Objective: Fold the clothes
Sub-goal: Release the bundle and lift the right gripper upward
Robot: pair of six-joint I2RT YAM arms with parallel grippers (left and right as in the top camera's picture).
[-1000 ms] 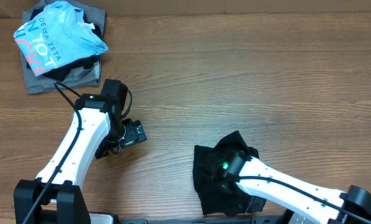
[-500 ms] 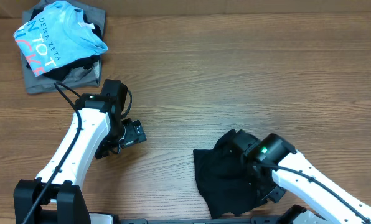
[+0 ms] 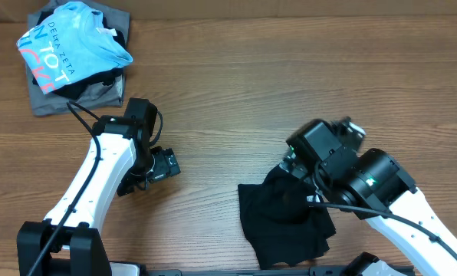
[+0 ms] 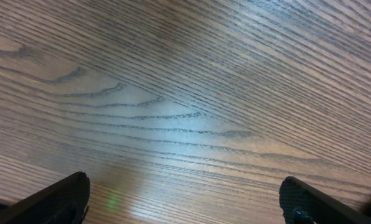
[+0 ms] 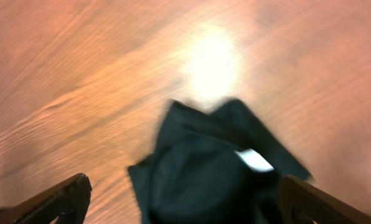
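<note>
The black T-shirt (image 3: 278, 222) lies in a crumpled heap on the wooden table near its front edge, right of centre. In the right wrist view the shirt (image 5: 198, 168) shows its small white neck label (image 5: 254, 160). My right gripper (image 5: 185, 194) hangs open above the heap, its fingers wide apart on either side with nothing held between them. The right arm (image 3: 366, 180) covers the shirt's upper right part from overhead. My left gripper (image 3: 158, 165) stands open over bare wood well to the shirt's left, and its wrist view shows the left gripper (image 4: 184, 185) with only tabletop between the fingers.
A light blue shirt printed DELTA ZETA (image 3: 71, 42) lies on a grey garment (image 3: 56, 101) at the far left corner. The wooden table (image 3: 290, 77) shows bare between that pile and the black shirt.
My right gripper went from shut to open, letting go of the black shirt, and the arm swung up and forward. The left arm has not moved.
</note>
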